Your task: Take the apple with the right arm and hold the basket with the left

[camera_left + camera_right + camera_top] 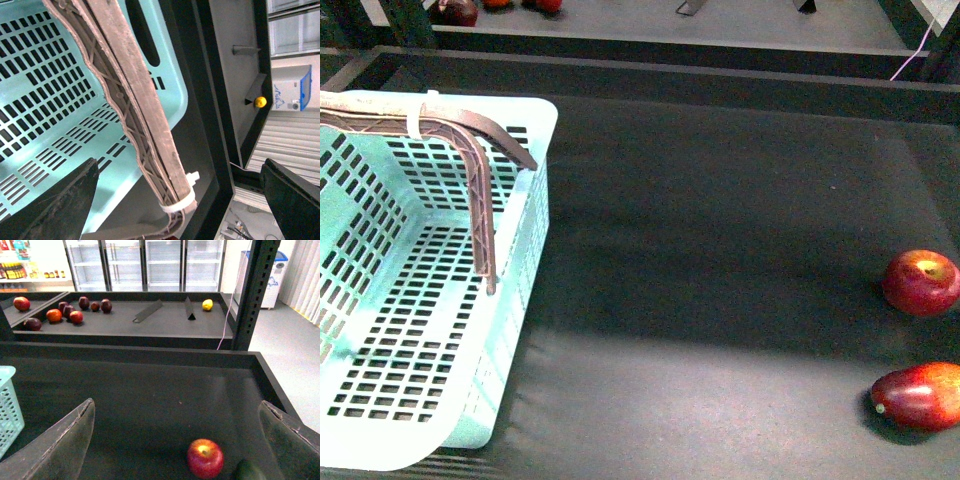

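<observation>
A: Where to find the apple (921, 282)?
B: Over on the right of the dark table (720, 230), well apart from the basket (535, 210). Just beside a longer red-orange fruit (918, 396), not touching. Easy to mix up, so go for the round one with the yellow patch on top.
A: Hard or squishy?
B: Probably hard, with smooth, shiny skin. A bit slippery, maybe. Likely to roll if bumped. Not heavy, at a guess, but easy to bruise if squeezed too much.
A: Best spot to grab?
B: Around the fat middle, one finger on each side. Gently but snugly.
A: Ready for that with the right gripper (176, 405)?
B: Spread wide open, holding nothing. Up above the table, with the apple ahead and lower, between the two fingers in the right wrist view.
A: And the basket?
B: Sitting on the left of the table. Light aqua plastic, full of slots in the walls and floor. Stiff enough, probably, and light, with nothing seen inside. Likely to slide on the table if pushed.
A: Where to hold?
B: By the brown handles (460, 130), both swung together and bound with a white tie (415, 122). Thin, ribbed and hard, so good to pinch.
A: Any hold there now with the left gripper (180, 165)?
B: None. Wide open too, and empty. Close to the handles, seen running between the fingers in the left wrist view. Touching or not, hard to tell.
</observation>
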Controlling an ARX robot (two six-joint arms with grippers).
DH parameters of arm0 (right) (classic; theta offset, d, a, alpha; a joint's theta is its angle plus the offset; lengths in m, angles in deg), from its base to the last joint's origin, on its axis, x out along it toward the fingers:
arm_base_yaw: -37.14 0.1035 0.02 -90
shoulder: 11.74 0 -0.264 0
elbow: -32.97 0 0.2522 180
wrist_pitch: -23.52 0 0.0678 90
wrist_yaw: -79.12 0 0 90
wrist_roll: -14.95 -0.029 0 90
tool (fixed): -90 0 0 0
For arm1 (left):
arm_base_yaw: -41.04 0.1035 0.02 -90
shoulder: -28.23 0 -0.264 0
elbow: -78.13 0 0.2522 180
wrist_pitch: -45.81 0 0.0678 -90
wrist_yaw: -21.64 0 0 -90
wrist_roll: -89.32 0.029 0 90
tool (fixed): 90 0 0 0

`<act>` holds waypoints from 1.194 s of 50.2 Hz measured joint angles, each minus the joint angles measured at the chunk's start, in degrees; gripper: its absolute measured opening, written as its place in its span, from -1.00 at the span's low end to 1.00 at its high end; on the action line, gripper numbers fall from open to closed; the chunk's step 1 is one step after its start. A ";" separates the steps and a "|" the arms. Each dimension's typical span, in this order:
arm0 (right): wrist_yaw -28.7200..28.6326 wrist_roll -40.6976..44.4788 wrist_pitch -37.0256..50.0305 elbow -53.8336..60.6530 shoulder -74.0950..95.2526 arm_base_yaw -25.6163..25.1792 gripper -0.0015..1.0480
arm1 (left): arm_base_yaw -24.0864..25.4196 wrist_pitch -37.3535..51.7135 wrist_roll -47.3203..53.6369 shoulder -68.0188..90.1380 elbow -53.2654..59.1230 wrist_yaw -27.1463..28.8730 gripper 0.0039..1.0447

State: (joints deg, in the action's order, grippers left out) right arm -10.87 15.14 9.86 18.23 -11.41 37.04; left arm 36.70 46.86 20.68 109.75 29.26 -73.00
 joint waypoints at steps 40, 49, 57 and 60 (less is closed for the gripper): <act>0.00 0.00 0.00 0.00 0.00 0.00 0.83 | 2.14 -6.36 -1.46 19.10 -14.34 3.17 0.47; 0.00 0.00 0.00 0.00 0.00 0.00 0.83 | 2.14 -6.54 -1.57 20.83 -14.64 3.10 -0.08; 0.00 0.00 0.00 0.00 0.00 0.00 0.83 | 1.88 -6.25 -3.02 20.70 -15.06 3.23 -0.50; 0.00 0.00 0.00 0.00 0.00 0.00 0.83 | 1.75 -6.12 -4.96 20.61 -14.99 3.02 -0.59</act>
State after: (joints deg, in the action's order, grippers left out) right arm -10.87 15.14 9.86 18.23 -11.41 37.04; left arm 38.45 40.74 15.72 130.36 14.27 -69.98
